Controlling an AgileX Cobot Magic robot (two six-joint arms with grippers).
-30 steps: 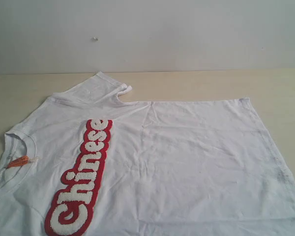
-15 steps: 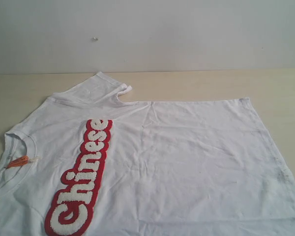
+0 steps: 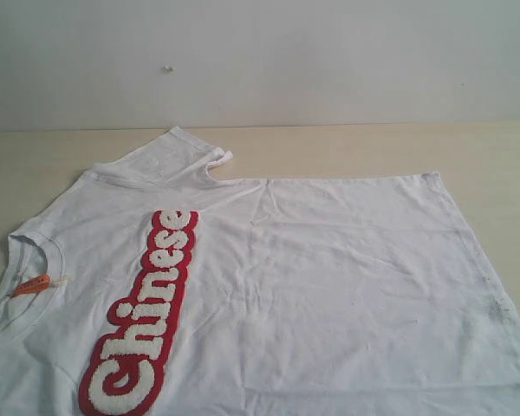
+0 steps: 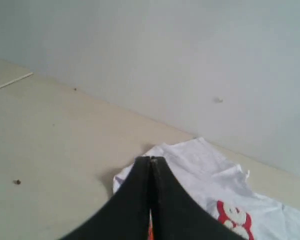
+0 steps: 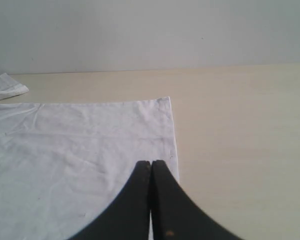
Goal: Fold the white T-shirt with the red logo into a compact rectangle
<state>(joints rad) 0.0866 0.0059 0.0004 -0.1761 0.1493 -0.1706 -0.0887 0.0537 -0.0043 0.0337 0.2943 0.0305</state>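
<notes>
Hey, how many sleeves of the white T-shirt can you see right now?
1. That sleeve lies flat on the table toward the wall, past the far end of the red logo. The other sleeve may be hidden outside the frame.

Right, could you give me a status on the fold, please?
Left gripper shut, empty. Right gripper shut, empty. White T-shirt spread out, unfolded, red logo up. Nothing in the way.

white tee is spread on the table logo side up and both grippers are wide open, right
Not quite: both grippers are shut. The wrist views show the left gripper and the right gripper with jaws pressed together. The white T-shirt is indeed spread on the table with the red logo facing up.
</notes>
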